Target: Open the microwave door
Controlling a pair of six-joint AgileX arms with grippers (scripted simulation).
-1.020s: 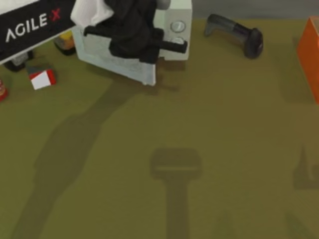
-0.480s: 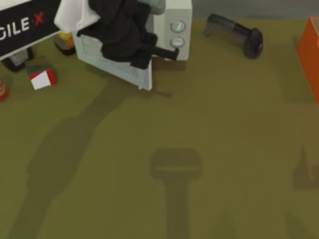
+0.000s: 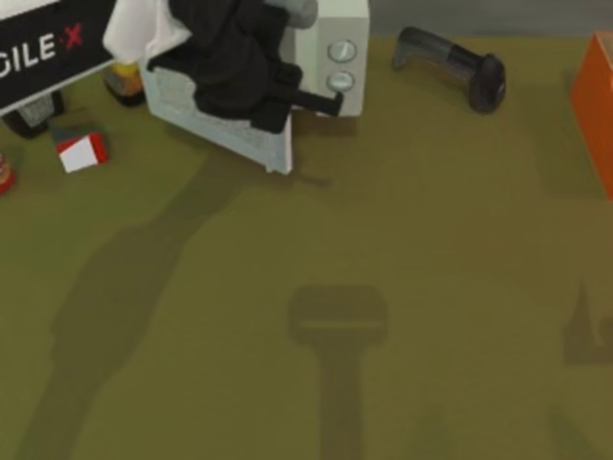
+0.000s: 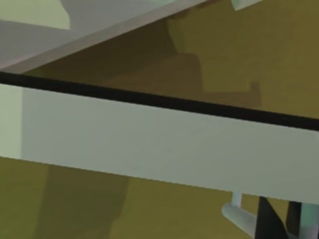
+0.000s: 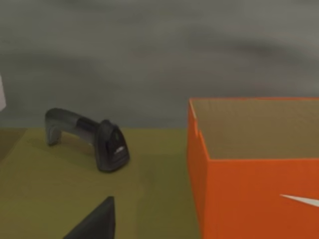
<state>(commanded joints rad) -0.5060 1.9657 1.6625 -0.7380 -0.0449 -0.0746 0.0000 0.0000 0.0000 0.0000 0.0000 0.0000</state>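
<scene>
The white microwave point(image 3: 343, 29) with two round knobs point(image 3: 340, 52) stands at the table's back edge. Its door point(image 3: 251, 142), with a grey mesh window, stands swung out from the oven, its free end toward the table's middle. My left arm reaches over the oven, and the left gripper point(image 3: 318, 97) is shut at the door's free end. Up close in the left wrist view, the door's white edge point(image 4: 149, 144) crosses the picture, and the dark fingers of the left gripper point(image 4: 281, 226) close on the grey bar handle point(image 4: 239, 215). Only a dark tip of my right gripper point(image 5: 99, 221) shows.
A dark handheld scanner point(image 3: 450, 62) point(image 5: 94, 139) lies right of the oven. An orange box point(image 3: 596, 105) point(image 5: 249, 189) stands at the right edge. At the far left lie a small red-and-white box point(image 3: 81, 151) and a yellow-and-black item point(image 3: 124, 81).
Over the last second my left arm moved left and drew the door's free end a little farther out from the oven. In the last half second almost nothing moved.
</scene>
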